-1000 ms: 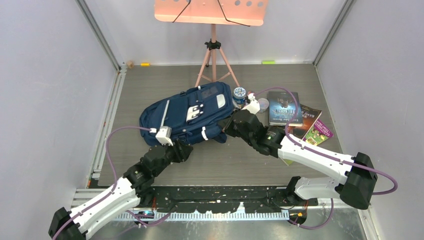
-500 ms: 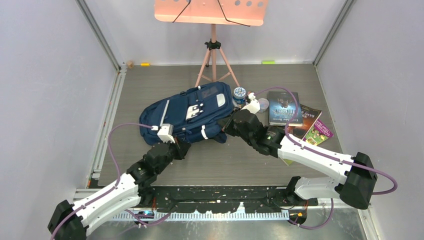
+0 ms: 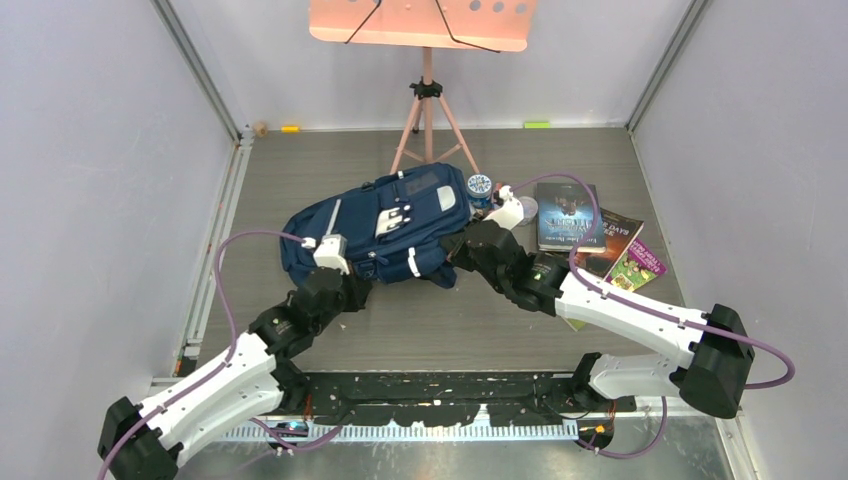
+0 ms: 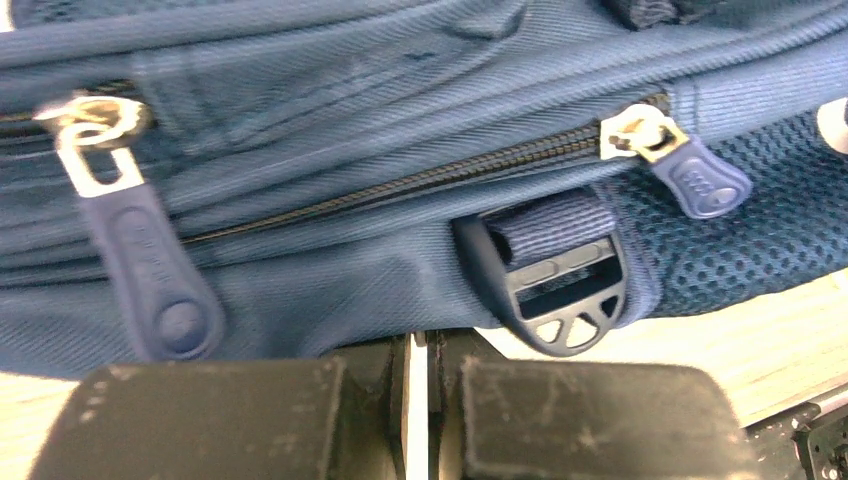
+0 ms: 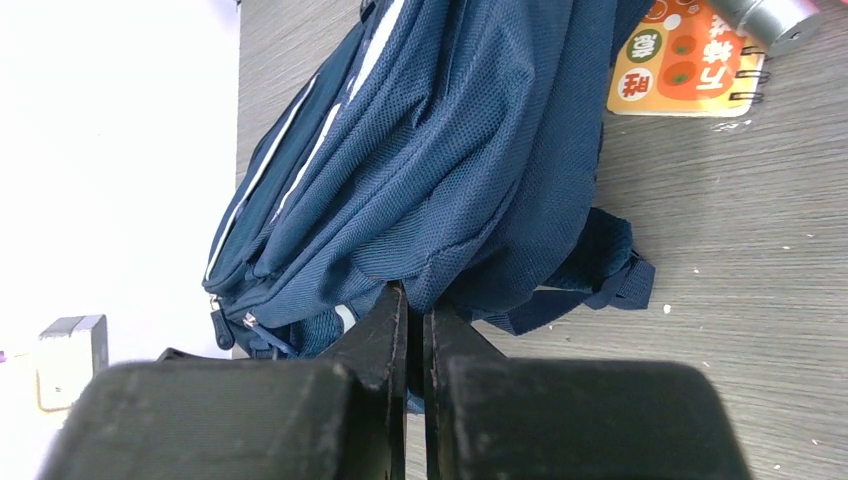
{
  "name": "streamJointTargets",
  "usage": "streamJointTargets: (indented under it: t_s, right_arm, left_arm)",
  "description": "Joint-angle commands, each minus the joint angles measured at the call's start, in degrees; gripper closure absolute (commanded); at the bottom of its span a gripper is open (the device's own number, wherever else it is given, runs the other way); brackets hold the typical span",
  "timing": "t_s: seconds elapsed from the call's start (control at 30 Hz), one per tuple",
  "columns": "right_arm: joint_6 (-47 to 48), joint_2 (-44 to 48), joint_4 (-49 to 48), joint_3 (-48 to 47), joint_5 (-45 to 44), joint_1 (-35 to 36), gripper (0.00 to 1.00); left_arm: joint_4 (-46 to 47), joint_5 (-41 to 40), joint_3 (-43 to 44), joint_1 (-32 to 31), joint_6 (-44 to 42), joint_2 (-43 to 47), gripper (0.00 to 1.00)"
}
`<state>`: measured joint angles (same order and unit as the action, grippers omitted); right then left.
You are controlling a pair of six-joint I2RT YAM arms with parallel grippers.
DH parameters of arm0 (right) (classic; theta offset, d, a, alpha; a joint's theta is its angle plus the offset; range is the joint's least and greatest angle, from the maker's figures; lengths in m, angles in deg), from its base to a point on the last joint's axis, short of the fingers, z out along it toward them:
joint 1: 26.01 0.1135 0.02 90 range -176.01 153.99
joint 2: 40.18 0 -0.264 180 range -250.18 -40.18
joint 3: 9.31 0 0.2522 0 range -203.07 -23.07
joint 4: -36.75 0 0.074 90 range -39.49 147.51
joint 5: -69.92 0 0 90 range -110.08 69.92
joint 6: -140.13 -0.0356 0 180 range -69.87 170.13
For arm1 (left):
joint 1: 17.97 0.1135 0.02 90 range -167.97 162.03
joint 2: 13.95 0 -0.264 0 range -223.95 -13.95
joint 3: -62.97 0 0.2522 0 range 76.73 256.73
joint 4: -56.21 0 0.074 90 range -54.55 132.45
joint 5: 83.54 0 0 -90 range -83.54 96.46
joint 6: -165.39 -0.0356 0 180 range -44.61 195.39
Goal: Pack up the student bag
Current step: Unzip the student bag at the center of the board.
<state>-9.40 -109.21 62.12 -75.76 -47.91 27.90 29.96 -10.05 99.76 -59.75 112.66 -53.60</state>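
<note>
The student bag (image 3: 385, 230), navy with thin white stripes, lies flat mid-table. My left gripper (image 3: 350, 282) is at its near edge. In the left wrist view the gripper (image 4: 420, 342) is shut, its tips pressed into the fabric (image 4: 330, 290) under a closed zipper, between a zipper pull (image 4: 150, 270) and a black strap buckle (image 4: 560, 290). My right gripper (image 3: 462, 250) is at the bag's right corner. There it (image 5: 415, 300) is shut on a fold of the navy mesh fabric (image 5: 470, 180), with a strap (image 5: 600, 285) trailing on the table.
A dark book (image 3: 568, 215) and two colourful booklets (image 3: 615, 240) (image 3: 637, 265) lie right of the bag. A round blue-and-white tin (image 3: 480, 185) and a clear lid (image 3: 526, 208) sit by its far corner. A pink music stand (image 3: 427, 110) is behind. An orange spiral notebook (image 5: 685, 55) lies nearby.
My left gripper has closed and pushed forward into the bag's near edge, and the bag has bunched slightly away from it. The right arm has stayed put.
</note>
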Motion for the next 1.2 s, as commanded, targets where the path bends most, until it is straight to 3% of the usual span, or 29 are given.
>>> streamJointTargets:
  t_s: [0.0,0.2,0.5,0.87,1.17]
  right_arm:
    - [1.56,3.25,-3.72,-0.48,-12.82,-2.46,0.99]
    - [1.21,3.23,-3.63,0.75,-12.72,-3.55,0.99]
    - [0.67,3.24,-3.03,2.86,-13.43,-4.21,0.99]
    - [0.92,3.65,-1.87,5.03,-14.15,-4.69,1.00]
    - [9.16,6.14,-4.45,6.67,-8.59,-4.69,0.99]
  left_arm:
    - [-7.65,-3.82,3.92,2.62,1.07,-0.24,1.00]
    - [-14.47,-3.13,6.96,6.79,0.64,-0.08,1.00]
    - [-17.98,7.41,11.55,21.45,-4.22,-4.13,1.00]
    - [-20.61,9.96,17.13,33.66,-10.38,-7.37,1.00]
    - [-17.91,16.25,14.77,35.08,-10.03,-4.08,1.00]
